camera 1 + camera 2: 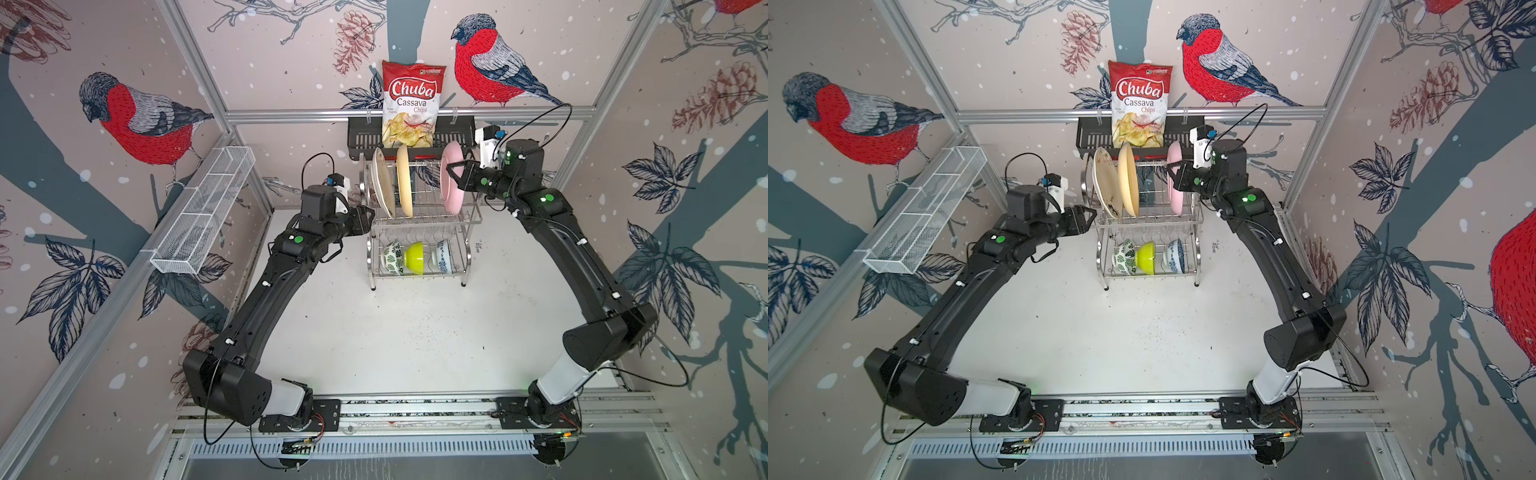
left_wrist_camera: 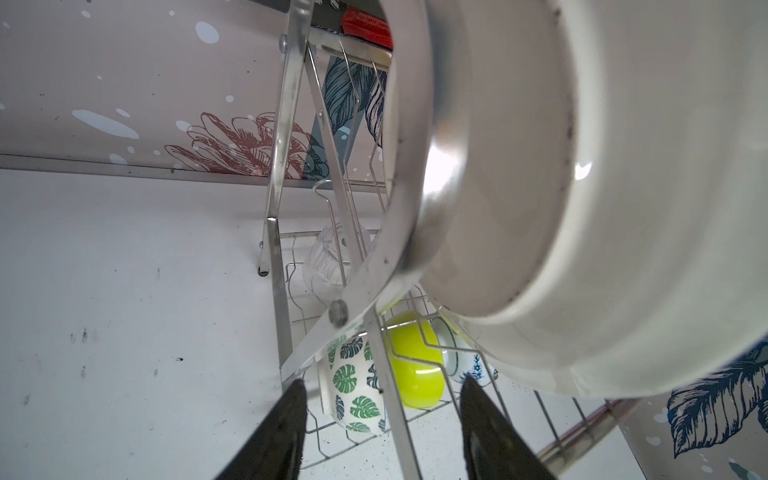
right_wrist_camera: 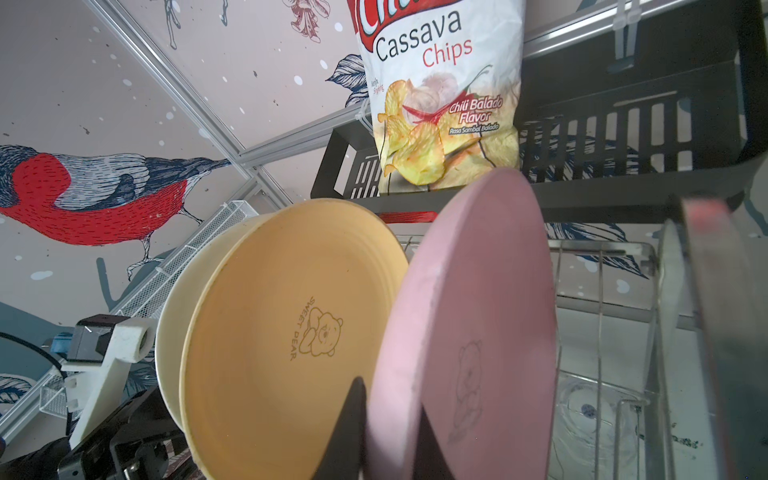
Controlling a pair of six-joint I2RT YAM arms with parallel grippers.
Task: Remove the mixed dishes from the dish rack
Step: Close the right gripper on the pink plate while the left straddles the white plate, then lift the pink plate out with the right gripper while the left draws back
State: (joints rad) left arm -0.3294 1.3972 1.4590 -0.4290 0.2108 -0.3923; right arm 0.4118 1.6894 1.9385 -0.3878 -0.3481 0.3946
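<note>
The chrome dish rack (image 1: 424, 222) (image 1: 1150, 222) stands at the back of the table. Its upper tier holds a cream plate (image 1: 382, 183) (image 2: 623, 208), a yellow plate (image 1: 404, 180) (image 3: 291, 332) and a pink plate (image 1: 451, 183) (image 3: 478, 311), all on edge. My right gripper (image 1: 449, 170) (image 3: 388, 399) is shut on the pink plate's rim. The lower tier carries a green-leaf bowl (image 1: 392, 257) (image 2: 353, 386), a lime bowl (image 1: 414, 258) and a blue-patterned bowl (image 1: 444, 256). A clear tumbler (image 2: 332, 262) hangs behind them. My left gripper (image 1: 370, 218) (image 2: 384, 380) is open beside the rack's left end, holding nothing.
A chips bag (image 1: 411, 104) stands in a black slotted basket (image 1: 361, 139) on the back rail, just behind the plates. A long white mesh tray (image 1: 203, 212) hangs on the left wall. White tabletop (image 1: 374, 324) stretches in front of the rack.
</note>
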